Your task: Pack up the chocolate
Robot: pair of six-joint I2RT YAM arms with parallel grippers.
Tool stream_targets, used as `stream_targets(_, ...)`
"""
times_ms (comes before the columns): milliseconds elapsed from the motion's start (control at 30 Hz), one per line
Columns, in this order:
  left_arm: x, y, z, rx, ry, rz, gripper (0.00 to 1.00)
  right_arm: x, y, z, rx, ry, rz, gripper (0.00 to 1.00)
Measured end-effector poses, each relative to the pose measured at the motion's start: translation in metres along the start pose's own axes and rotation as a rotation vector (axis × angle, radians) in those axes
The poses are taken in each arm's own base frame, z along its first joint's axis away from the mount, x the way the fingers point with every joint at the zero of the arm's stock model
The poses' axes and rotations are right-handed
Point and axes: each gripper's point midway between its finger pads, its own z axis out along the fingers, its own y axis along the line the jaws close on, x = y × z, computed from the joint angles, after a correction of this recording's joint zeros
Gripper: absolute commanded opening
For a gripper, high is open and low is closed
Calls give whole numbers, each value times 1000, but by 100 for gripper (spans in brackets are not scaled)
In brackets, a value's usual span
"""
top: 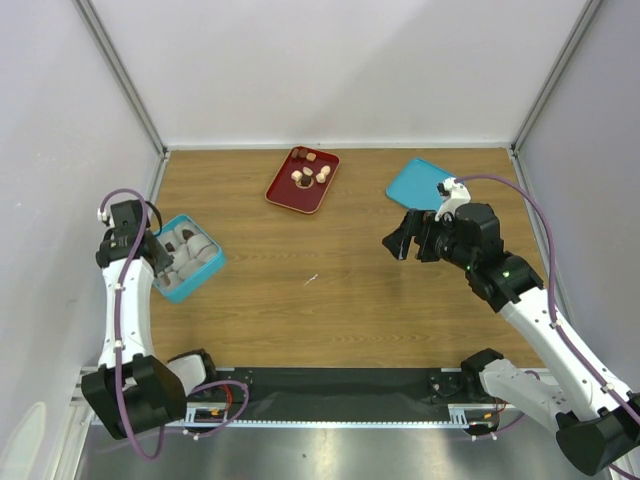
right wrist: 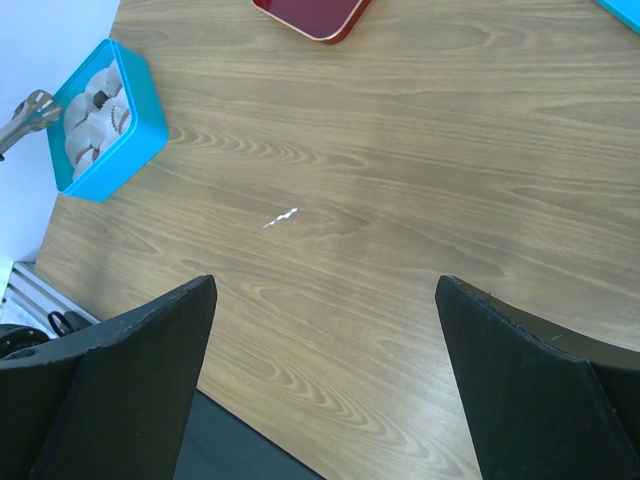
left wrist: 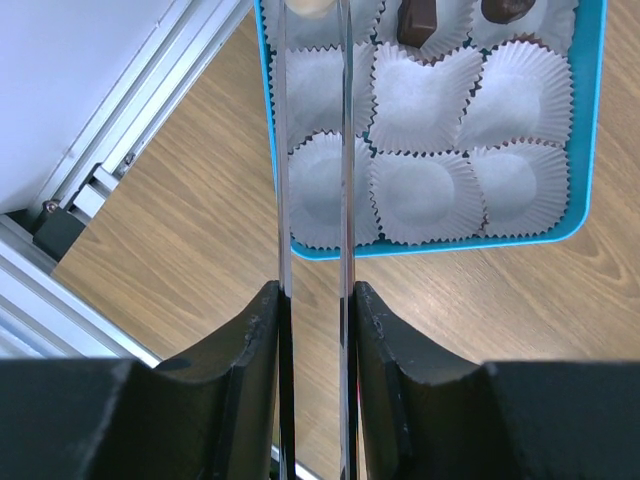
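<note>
1. Hovering over the teal box [top: 196, 281] at the table's [top: 350, 300] left edge, the left gripper [left wrist: 312, 290] is partly closed, fingers clamped on thin metal tweezers [left wrist: 282, 150].
2. Most of the chocolate [top: 308, 176] lies on the red tray [top: 290, 197], far centre.
3. Two dark pieces [left wrist: 418, 20] sit in the box's paper cups.
4. A pale piece [left wrist: 310, 6] shows at the tweezer tips; pinched or resting, cannot tell.
5. The right gripper [right wrist: 325, 285] is spread wide, holding nothing, above the table near the teal lid [top: 415, 180].
</note>
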Motion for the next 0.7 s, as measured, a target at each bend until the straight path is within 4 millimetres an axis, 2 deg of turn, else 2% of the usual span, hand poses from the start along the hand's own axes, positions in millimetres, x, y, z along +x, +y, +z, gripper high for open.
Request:
stream_targets(167,6,0,10,-10,24,7,38,-1,-2,0,12,-5,-10,100)
stream_targets(367,5,3,13,-32,26,18,48,-1,-4,1,20,-8,-12,100)
stream_targets(700,-1,1,10,-23,10,28,47,-1,-9,1,40,-5,-8,100)
